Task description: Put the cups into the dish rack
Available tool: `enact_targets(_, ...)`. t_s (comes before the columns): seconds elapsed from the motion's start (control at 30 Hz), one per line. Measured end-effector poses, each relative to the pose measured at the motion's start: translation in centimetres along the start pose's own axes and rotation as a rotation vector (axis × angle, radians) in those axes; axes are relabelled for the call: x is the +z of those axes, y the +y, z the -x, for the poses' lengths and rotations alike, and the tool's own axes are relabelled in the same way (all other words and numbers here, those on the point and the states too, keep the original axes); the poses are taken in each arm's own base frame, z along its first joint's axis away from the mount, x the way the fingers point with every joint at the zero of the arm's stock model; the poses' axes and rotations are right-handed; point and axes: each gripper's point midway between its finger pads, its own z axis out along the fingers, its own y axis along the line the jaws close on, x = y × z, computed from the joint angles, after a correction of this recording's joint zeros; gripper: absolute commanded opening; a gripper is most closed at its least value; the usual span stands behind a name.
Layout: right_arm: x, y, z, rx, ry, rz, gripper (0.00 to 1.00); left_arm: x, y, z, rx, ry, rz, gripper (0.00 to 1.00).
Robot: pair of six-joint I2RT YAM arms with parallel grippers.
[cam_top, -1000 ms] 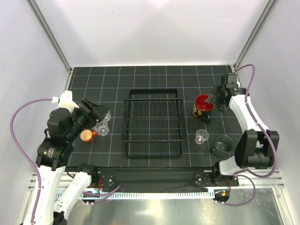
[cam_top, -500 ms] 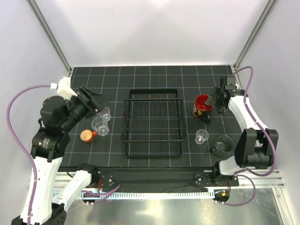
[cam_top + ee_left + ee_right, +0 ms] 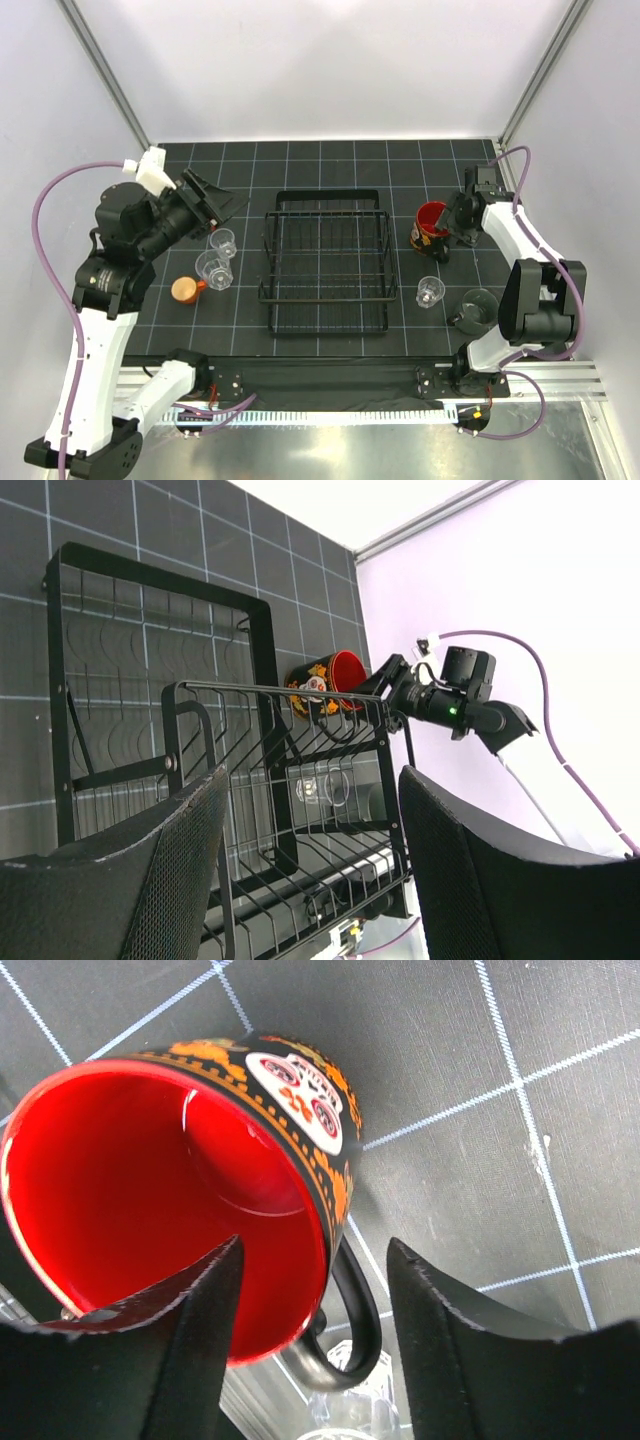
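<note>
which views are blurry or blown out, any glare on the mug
Top external: sharp and evenly lit, with reflections on the metal ledge. Left wrist: the left fingers are dark and soft up close, the dish rack is sharp, the wall at upper right is washed out. Right wrist: the right fingers are blurred, the mug is sharp with small highlights on its red inside.

1. left arm [image 3: 98, 300]: standing up from its near-left base, elbow lifting high, forearm reaching toward the far right.
2. left gripper [image 3: 222, 200]: hanging raised, tilting downward, fingers [image 3: 150, 870] spreading wide, holding nothing.
3. right arm [image 3: 535, 255]: stretching from its near-right base along the right side, forearm angling leftward.
4. right gripper [image 3: 446, 216]: pointing left and down, sitting low, jaws standing apart.
</note>
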Motion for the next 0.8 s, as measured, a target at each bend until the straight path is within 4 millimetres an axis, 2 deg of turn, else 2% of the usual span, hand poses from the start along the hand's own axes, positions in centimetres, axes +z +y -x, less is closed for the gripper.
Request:
enact_targets(0.1,0.6,0.0,0.0,0.001,0.005,-0.005,0.59,0.3,0.1,-0.1,-0.004,0.011,0.003,0.66)
enact_targets(0.27,1.4,-0.2,-0.4,0.003,0.019,-0.016,0.55,0.3,0.1,-0.2,-0.004,0.016,0.003,0.57)
enact_targets(0.4,2.1,-0.2,-0.5,0.010,0.028,-0.021,0.52,0.5,0.3,-0.3,-0.004,0.025,0.014,0.57)
enact_targets(0.43,2.2,-0.2,-0.5,0.013,0.029,-0.021,0.48,0.6,0.3,-0.2,-0.004,0.026,0.015,0.57)
enact_targets(0.8,2.4,-0.1,-0.1,0.017,0.014,-0.018,0.47,0.8,0.4,-0.1,0.002,0.029,0.019,0.60)
